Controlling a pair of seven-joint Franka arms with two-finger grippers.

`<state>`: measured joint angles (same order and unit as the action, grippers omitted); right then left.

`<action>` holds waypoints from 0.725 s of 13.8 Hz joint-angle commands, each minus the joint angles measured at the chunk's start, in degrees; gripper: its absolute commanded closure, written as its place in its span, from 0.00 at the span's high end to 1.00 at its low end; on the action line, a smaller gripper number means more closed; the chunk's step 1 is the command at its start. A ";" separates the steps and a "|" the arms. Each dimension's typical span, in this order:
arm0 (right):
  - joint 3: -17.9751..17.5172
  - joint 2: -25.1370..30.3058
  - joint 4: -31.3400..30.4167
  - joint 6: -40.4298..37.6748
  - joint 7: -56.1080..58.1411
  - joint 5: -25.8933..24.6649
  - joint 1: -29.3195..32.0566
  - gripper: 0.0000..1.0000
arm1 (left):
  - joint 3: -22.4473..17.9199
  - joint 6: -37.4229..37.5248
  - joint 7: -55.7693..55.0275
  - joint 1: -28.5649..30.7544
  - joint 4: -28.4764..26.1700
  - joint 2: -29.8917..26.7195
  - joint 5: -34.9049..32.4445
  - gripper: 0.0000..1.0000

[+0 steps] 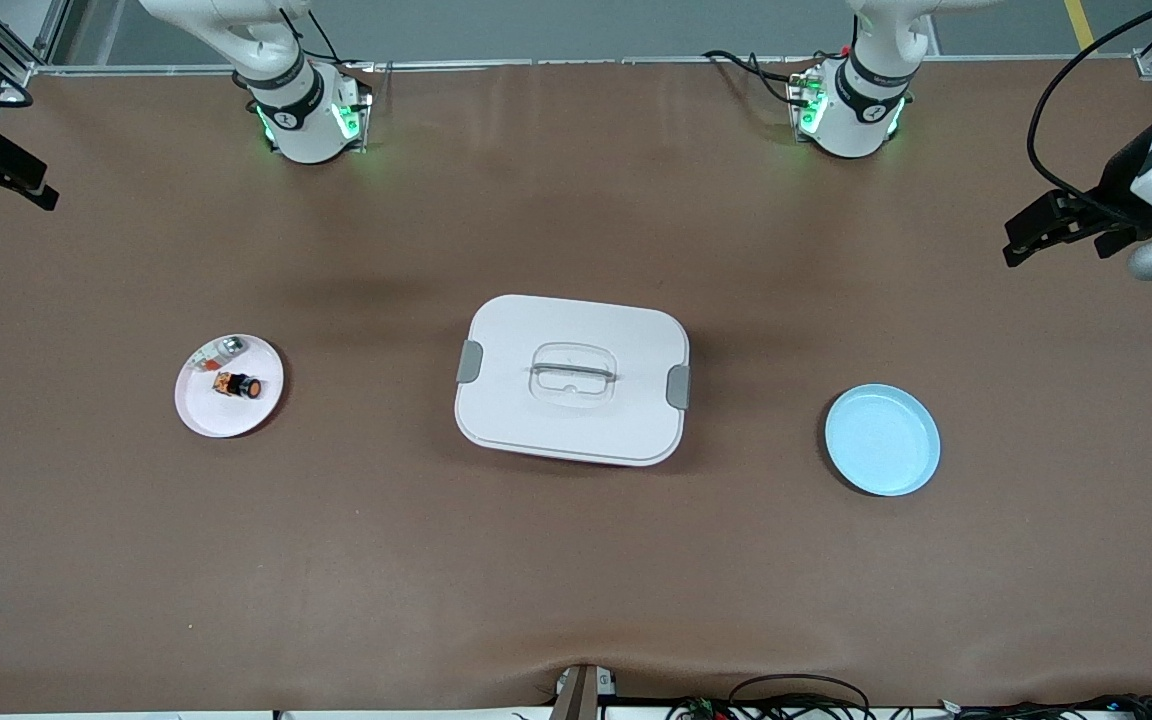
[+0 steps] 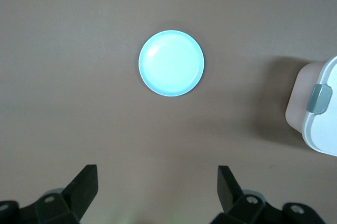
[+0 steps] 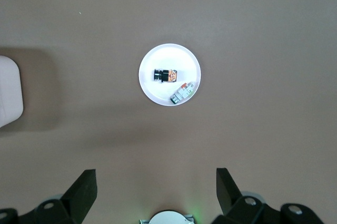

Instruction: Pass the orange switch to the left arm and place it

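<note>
The orange switch [image 1: 239, 385] lies on its side on a small white plate [image 1: 211, 412] toward the right arm's end of the table; the right wrist view also shows the orange switch [image 3: 164, 75], from high above. The white box [image 1: 506, 400] with grey clips stands at the table's middle. My right gripper [image 3: 156, 176] hangs open and empty high over the bare table between its base and that plate. My left gripper [image 2: 158, 174] is likewise open and empty, high over the table by a light blue plate [image 2: 171, 63]. In the front view the left gripper [image 1: 1066, 232] shows at the edge.
A small silver-green-red piece [image 1: 216, 357] shares the white plate with the switch. The light blue plate [image 1: 882, 439] lies bare toward the left arm's end. The box's corner [image 2: 321, 124] shows in the left wrist view. Cables run along the table edge nearest the front camera.
</note>
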<state>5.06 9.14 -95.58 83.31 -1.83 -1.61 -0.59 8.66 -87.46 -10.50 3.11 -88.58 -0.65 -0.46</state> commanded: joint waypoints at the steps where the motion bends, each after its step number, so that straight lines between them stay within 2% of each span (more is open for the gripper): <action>1: -0.32 -4.64 1.19 -0.96 0.07 -0.41 0.77 1.00 | -0.14 1.15 0.92 0.14 0.96 0.39 0.11 1.00; 5: -0.32 -10.97 0.31 1.05 -0.02 -1.02 0.77 1.00 | -0.14 1.15 0.83 0.14 1.04 0.22 0.11 1.00; 10: -0.32 -11.51 -13.37 21.41 0.16 -0.94 0.77 1.00 | -0.14 1.15 0.74 -0.03 0.96 0.30 0.11 1.00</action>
<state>5.13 -3.81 -103.07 98.46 -1.82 -2.15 -0.48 8.65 -87.42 -10.50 3.13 -88.58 -0.63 -0.46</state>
